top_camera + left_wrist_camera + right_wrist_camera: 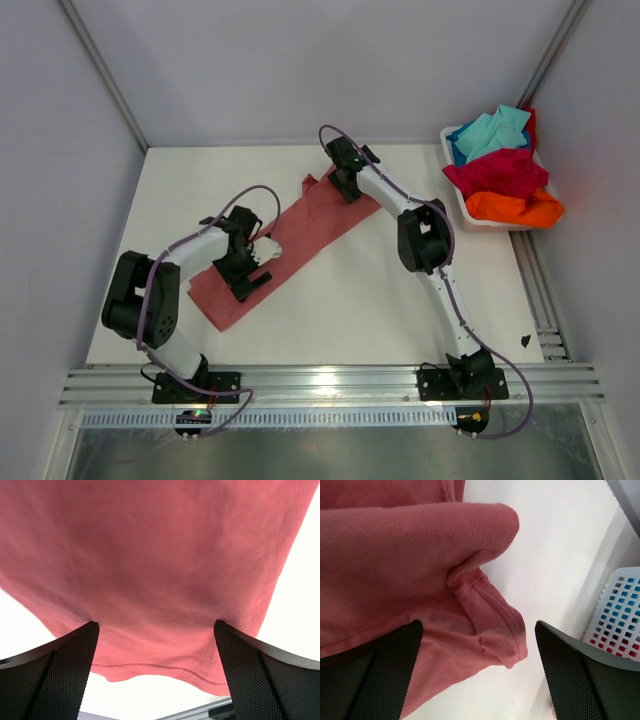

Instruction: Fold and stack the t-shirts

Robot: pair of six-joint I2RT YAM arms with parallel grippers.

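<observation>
A dusty salmon-pink t-shirt (300,238) lies folded into a long strip, running diagonally across the white table (370,300). My left gripper (248,278) is open over the strip's near-left part. In the left wrist view the shirt (150,570) and its stitched hem lie between my spread fingers (60,680). My right gripper (345,185) is open over the strip's far-right end. In the right wrist view a sleeve corner (495,630) of the shirt lies between the fingers (585,680). Turquoise (495,130), crimson (500,170) and orange (515,208) shirts are piled in the tub.
The white plastic tub (457,195) stands at the table's far right; its perforated wall shows in the right wrist view (620,610). An aluminium rail (330,385) runs along the near edge. Grey walls enclose the table on three sides.
</observation>
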